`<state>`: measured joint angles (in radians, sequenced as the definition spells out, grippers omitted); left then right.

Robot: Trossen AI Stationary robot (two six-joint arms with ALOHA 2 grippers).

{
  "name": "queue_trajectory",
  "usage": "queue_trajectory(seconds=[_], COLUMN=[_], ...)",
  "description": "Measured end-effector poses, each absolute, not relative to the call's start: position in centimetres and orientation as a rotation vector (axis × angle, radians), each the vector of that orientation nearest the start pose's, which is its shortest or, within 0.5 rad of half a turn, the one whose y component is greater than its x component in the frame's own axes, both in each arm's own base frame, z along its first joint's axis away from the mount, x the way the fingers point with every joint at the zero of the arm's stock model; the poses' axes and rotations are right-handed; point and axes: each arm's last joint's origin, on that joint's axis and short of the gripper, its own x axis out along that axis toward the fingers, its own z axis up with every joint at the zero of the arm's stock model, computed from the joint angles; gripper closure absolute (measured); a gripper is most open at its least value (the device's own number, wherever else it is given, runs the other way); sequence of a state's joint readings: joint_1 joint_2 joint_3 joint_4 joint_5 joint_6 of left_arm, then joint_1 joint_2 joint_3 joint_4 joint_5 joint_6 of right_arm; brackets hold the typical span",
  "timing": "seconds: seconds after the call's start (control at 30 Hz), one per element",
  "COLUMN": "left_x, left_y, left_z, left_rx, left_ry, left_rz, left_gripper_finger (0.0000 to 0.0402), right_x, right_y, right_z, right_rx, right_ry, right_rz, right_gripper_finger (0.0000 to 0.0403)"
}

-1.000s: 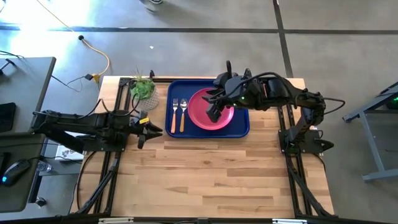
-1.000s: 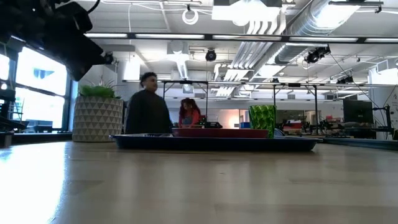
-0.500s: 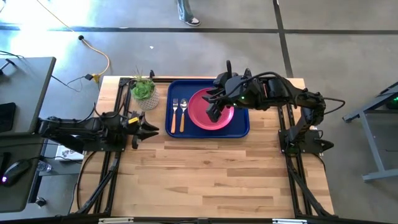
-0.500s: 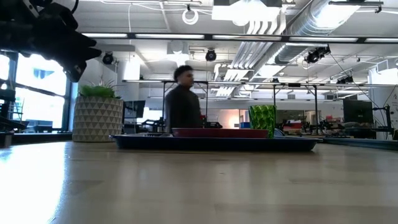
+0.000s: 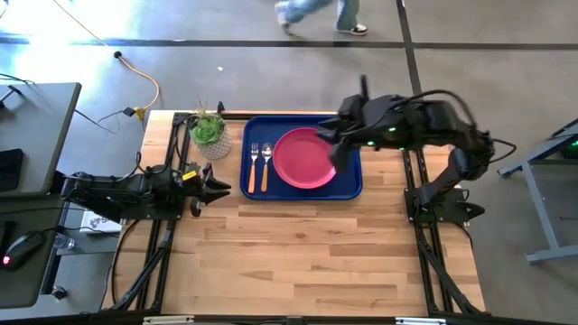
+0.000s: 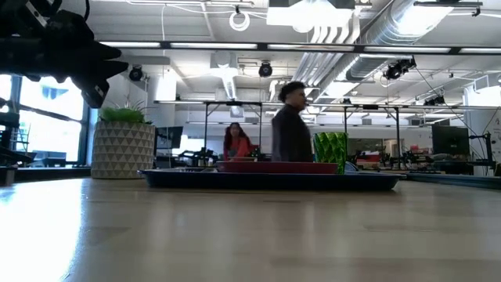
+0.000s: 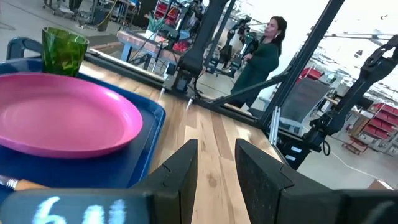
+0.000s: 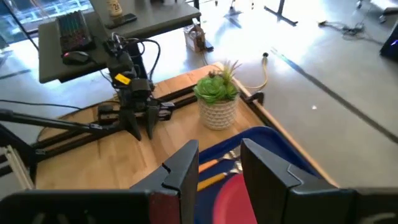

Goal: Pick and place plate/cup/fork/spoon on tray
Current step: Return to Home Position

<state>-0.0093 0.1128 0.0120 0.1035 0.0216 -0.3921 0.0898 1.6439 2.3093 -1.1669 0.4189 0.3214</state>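
The dark blue tray (image 5: pixel 352 186) lies at the table's far middle. On it lie the pink plate (image 5: pixel 304 159), the fork (image 5: pixel 254 166) and the spoon (image 5: pixel 265 168), side by side left of the plate. The green cup (image 7: pixel 64 50) stands upright at the tray's far right corner, and my right arm hides it in the high view. My right gripper (image 5: pixel 342 165) hovers open and empty over the tray's right part. My left gripper (image 5: pixel 219 187) is open and empty near the table's left edge, pointing at the tray.
A white pot with a green succulent (image 5: pixel 209 134) stands at the table's far left corner, beside the tray. The near half of the wooden table (image 5: pixel 307 257) is bare. People (image 6: pixel 293 129) move in the room behind the table.
My right gripper has risen from over the plate and drawn back toward the table's right edge. My left arm has stayed about where it was near the table's left edge. The plate, cup, fork and spoon have stayed where they were on the tray.
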Motion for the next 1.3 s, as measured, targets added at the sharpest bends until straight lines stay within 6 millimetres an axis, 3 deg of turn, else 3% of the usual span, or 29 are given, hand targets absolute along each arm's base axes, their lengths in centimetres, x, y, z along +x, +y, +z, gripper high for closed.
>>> queue_trajectory(seconds=[0.43,0.6,0.8,0.93,1.3], left_x=[10.4,10.4,10.4,10.4,10.4], left_y=[-0.1,0.0,0.0,0.0,0.0], left_z=[15.9,15.9,15.9,15.9,15.9], left_rx=[-0.499,-0.590,-0.564,-0.517,-0.315], left_ry=[0.099,0.096,0.097,0.097,0.099], left_rz=[0.012,0.036,0.035,0.032,0.022], left_gripper_finger=[0.0303,0.0303,0.0303,0.0303,0.0303], right_x=[15.5,13.1,10.3,9.0,7.3], right_y=[-0.3,-0.2,-0.2,-0.2,-0.2], right_z=[53.9,53.4,48.4,44.7,35.0], right_rx=[0.084,0.047,0.092,0.148,0.159], right_ry=[0.512,0.489,0.551,0.487,0.334], right_rz=[-0.613,-0.634,-0.684,-0.654,-0.529], right_gripper_finger=[0.0291,0.0291,0.0291,0.0291,0.0291])
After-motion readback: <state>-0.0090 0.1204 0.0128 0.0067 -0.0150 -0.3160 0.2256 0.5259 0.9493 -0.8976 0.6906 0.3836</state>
